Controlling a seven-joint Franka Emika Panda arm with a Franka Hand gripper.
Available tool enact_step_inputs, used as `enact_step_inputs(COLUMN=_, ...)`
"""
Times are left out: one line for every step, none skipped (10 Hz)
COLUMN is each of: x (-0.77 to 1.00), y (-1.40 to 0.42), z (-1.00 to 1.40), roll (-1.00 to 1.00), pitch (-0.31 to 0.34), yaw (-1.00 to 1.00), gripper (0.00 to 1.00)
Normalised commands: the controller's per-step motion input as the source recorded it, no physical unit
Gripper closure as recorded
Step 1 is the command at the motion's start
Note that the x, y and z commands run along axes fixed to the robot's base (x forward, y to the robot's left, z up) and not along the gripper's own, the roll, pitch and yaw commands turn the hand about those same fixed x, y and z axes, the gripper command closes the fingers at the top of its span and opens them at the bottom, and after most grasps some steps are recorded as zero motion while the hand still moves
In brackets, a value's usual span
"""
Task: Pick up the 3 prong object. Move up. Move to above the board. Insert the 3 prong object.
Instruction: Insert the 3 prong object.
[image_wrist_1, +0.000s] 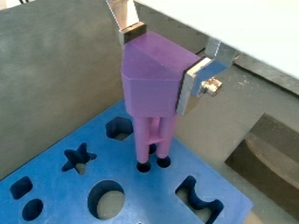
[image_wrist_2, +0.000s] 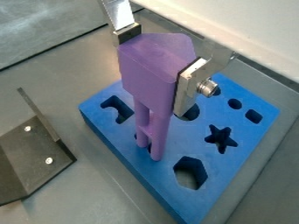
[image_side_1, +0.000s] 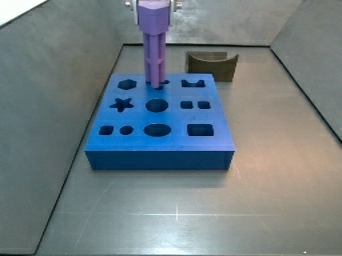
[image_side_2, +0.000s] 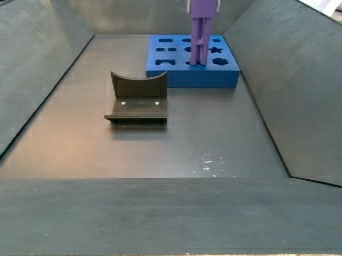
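The silver fingers (image_wrist_1: 197, 79) of the hand (image_wrist_1: 163, 54) grasp the 3 prong object (image_wrist_1: 152, 83), whose prongs are just above the board (image_wrist_1: 70, 188) near the surface's far edge and may jam if tilted.

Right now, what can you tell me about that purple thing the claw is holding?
The 3 prong object is a matte violet peg, plastic-looking: a thick angular head, and long slim prongs running straight down from it. It stands upright, its head clamped between the silver fingers of the claw. A wrist view shows its prongs just above small dark holes in the blue board, near the board's far edge in a side view.
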Motion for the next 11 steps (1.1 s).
enact_step_inputs(x=0.03, y=-0.01, z=-0.21, roll=-0.06, pitch=-0.113, yaw=-0.07, gripper=1.00)
enact_step_inputs(x=0.11, y=0.00, z=-0.26, roll=-0.09, pitch=-0.121, yaw=-0.07, gripper=1.00)
enact_step_inputs(x=0.06, y=-0.01, z=-0.25, roll=-0.07, pitch=-0.117, yaw=-0.07, gripper=1.00)
enact_step_inputs(x=0.08, y=-0.08, z=-0.23, roll=-0.06, pitch=-0.126, yaw=-0.04, gripper=1.00)
enact_step_inputs(x=0.00, y=-0.02, z=-0.31, roll=0.00, pitch=-0.076, yaw=0.00, gripper=1.00)
enact_step_inputs(x=-0.02, y=-0.13, z=-0.29, roll=0.00, pitch=-0.044, yaw=0.00, gripper=1.00)
enact_step_inputs(x=-0.06, y=-0.14, z=-0.33, roll=0.00, pitch=-0.037, yaw=0.00, gripper=1.00)
enact_step_inputs(x=0.00, y=-0.01, z=-0.49, roll=0.04, pitch=0.000, yaw=0.02, gripper=1.00)
enact_step_inputs(x=0.09, y=0.00, z=-0.59, roll=0.04, pitch=0.000, yaw=0.00, gripper=1.00)
enact_step_inputs(x=0.18, y=0.00, z=-0.53, roll=0.00, pitch=0.000, yaw=0.00, gripper=1.00)
enact_step_inputs(x=0.17, y=0.00, z=-0.51, roll=0.08, pitch=0.000, yaw=-0.04, gripper=1.00)
